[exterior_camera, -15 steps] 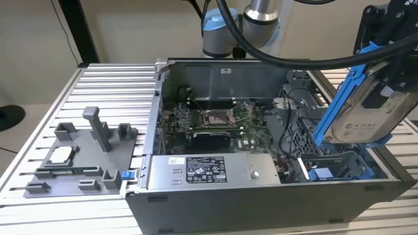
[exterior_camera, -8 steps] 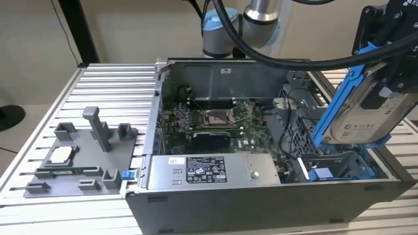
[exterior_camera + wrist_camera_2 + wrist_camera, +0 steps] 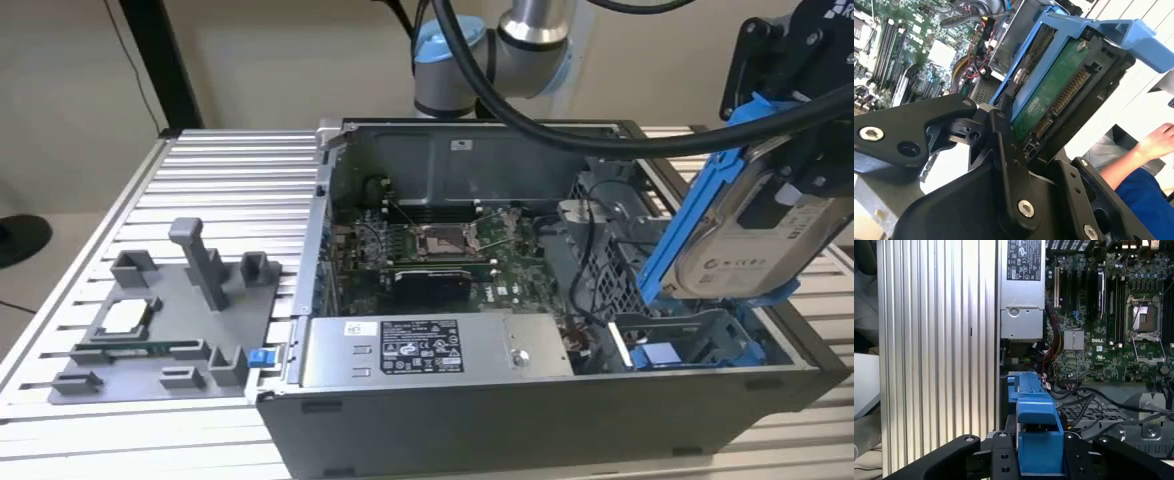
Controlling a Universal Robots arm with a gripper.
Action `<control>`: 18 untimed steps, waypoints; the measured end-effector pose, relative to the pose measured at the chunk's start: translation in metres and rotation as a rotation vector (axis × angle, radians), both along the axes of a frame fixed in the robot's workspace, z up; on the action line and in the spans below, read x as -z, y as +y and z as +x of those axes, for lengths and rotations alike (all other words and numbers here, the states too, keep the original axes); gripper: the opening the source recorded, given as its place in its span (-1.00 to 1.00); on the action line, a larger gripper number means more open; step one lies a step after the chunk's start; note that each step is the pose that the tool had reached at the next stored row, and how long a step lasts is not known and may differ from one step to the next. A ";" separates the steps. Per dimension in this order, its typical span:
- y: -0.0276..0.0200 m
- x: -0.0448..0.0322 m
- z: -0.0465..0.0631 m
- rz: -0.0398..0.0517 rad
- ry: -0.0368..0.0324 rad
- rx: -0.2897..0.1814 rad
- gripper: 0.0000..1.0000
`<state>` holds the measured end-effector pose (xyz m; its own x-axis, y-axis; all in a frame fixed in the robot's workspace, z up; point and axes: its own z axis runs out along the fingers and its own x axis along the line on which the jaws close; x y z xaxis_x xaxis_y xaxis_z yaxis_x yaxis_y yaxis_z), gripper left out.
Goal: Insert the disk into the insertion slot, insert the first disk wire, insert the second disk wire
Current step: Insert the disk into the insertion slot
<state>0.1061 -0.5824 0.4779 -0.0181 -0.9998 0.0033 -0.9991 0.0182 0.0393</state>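
The disk (image 3: 742, 250), silver-white with a label, sits in its bright blue carrier (image 3: 689, 215) and hangs tilted steeply over the exterior view's right end of the open computer case. My gripper (image 3: 790, 212) is shut on it from the side. In the second wrist view its green circuit-board face (image 3: 1054, 85) lies between my black fingers (image 3: 1004, 145). In the first wrist view the blue carrier (image 3: 1036, 425) stands between them. The insertion slot (image 3: 694, 345), grey metal with blue plastic parts, lies just below the disk's lower end. Black wires (image 3: 587, 270) lie loose beside the slot.
A grey labelled power-supply box (image 3: 427, 350) fills the case's front, with the green motherboard (image 3: 441, 245) behind it. A grey fixture (image 3: 174, 320) stands on the ribbed metal table (image 3: 227, 170) at the exterior view's left. A person's hand (image 3: 1159, 140) rests nearby.
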 end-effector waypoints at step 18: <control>0.0006 0.0135 0.003 -0.0001 0.0000 0.000 -1.00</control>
